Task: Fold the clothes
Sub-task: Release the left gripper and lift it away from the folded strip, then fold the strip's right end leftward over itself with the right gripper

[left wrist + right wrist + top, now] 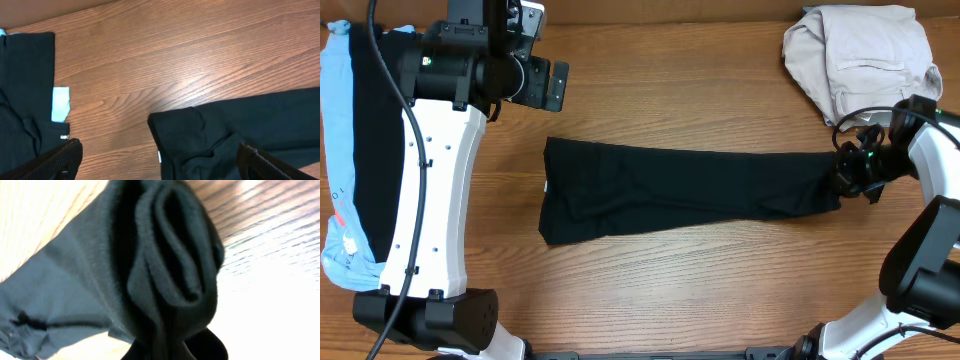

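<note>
One small pale tag (60,104) is showing on the black garment (370,150) at the table's (670,300) left edge. No print on it is readable, and the white letters just below it are too small to make out. Four garments are lying on the table. That black one is sitting with a light blue garment (335,120) along the left edge. A beige garment (860,55) is bunched in the far right corner, and a long black garment (690,190) is stretching across the middle. The right gripper (845,180) is clamping its right end, the cloth gathering in folds. The left gripper (159,149) is hovering spread wide above its left end, holding nothing.
</note>
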Controlling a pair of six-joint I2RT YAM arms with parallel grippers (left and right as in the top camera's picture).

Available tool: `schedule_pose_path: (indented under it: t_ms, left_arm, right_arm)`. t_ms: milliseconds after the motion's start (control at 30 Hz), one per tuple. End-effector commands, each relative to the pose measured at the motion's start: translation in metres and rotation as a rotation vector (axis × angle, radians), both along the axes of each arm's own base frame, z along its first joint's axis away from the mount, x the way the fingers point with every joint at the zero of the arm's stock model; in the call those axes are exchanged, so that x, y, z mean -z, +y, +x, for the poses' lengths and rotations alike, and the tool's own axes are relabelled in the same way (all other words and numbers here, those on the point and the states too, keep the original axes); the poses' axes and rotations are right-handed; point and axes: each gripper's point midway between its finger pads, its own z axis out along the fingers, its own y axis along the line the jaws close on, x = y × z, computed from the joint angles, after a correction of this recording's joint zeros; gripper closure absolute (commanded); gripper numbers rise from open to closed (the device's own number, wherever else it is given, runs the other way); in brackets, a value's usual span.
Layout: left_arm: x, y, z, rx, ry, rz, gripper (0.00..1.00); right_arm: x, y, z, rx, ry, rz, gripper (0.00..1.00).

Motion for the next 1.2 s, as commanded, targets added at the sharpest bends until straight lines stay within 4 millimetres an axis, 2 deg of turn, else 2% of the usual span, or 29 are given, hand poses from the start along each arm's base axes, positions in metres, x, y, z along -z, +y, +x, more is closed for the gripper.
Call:
schedule_pose_path:
  t_ms: [0, 100, 267, 333, 600, 767, 900, 933, 1067, 1167]
  left_arm:
    - [-0.008, 0.004, 0.003, -0.024, -0.029, -0.002, 0.00]
    - [-0.008, 0.003, 0.004, -0.023, -0.033, -0.004, 0.00]
    - [-0.008, 0.003, 0.004, -0.023, -0.033, -0.004, 0.00]
    - [-0.008, 0.003, 0.004, -0.023, -0.032, -0.004, 0.00]
    - [-0.006, 0.004, 0.005, -0.026, -0.029, -0.001, 0.00]
    - [0.001, 0.004, 0.008, -0.026, -0.009, 0.001, 0.00]
    - [0.011, 0.003, 0.011, -0.024, 0.019, 0.002, 0.00]
    - [0.014, 0.003, 0.011, -0.024, 0.027, 0.003, 0.00]
    - [0.023, 0.003, 0.015, -0.024, 0.048, 0.006, 0.00]
    - [0.027, 0.003, 0.015, -0.024, 0.058, 0.006, 0.00]
  right_arm:
    - [-0.014, 0.026, 0.011, -0.125, -0.055, 0.012, 0.96]
    - [-0.015, 0.054, 0.013, -0.206, -0.058, 0.017, 0.96]
    - [-0.015, 0.115, 0.016, -0.351, -0.074, 0.020, 0.96]
    - [-0.015, 0.148, 0.016, -0.413, -0.091, 0.018, 0.96]
    - [-0.017, 0.236, 0.012, -0.540, -0.164, 0.028, 0.96]
    - [-0.020, 0.279, 0.013, -0.583, -0.240, 0.044, 0.96]
    - [-0.022, 0.298, 0.017, -0.578, -0.280, 0.044, 0.92]
    - [-0.022, 0.302, 0.018, -0.582, -0.290, 0.047, 0.85]
    - [-0.025, 0.315, 0.017, -0.591, -0.314, 0.073, 0.39]
    - [-0.029, 0.322, 0.013, -0.605, -0.309, 0.117, 0.22]
